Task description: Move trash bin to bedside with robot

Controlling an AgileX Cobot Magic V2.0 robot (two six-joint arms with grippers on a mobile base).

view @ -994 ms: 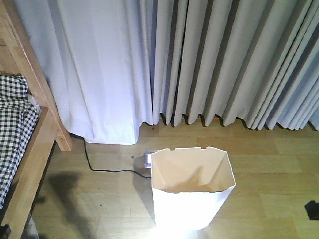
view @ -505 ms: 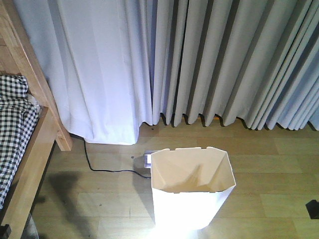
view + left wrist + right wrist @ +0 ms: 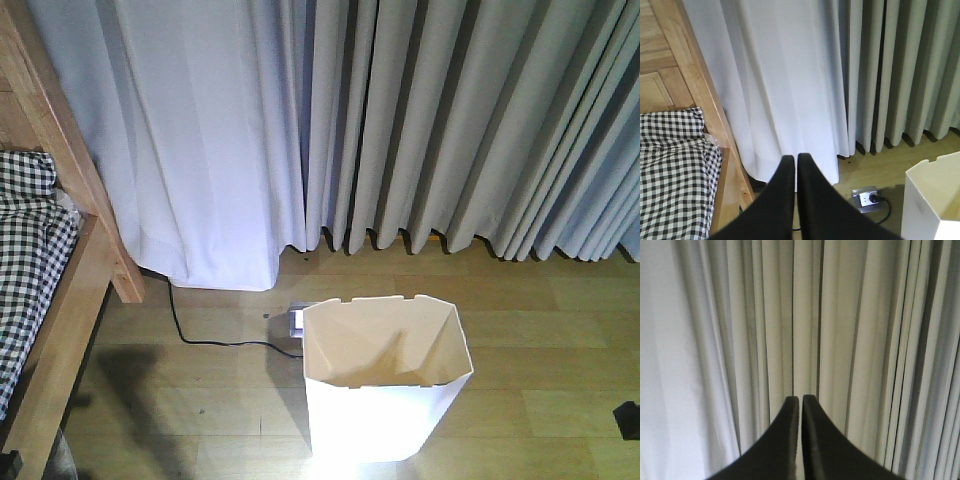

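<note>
1. At far left stands the bedside (image 3: 70, 300), a light wooden bed frame carrying black-and-white checked bedding (image 3: 25, 270).
2. My left end effector (image 3: 794, 161) has its two black fingers pressed together, holding nothing, pointed at the white curtain (image 3: 790, 85) just right of the bed.
3. A black cord (image 3: 205, 335) runs along the wood floor (image 3: 540, 340) to a power strip (image 3: 867, 197).
4. The trash bin (image 3: 385, 385) stands upright and near, right of the bed and well apart from it.
5. My right end effector (image 3: 800, 401) is likewise closed and empty, facing grey pleated curtains (image 3: 865, 340).
</note>
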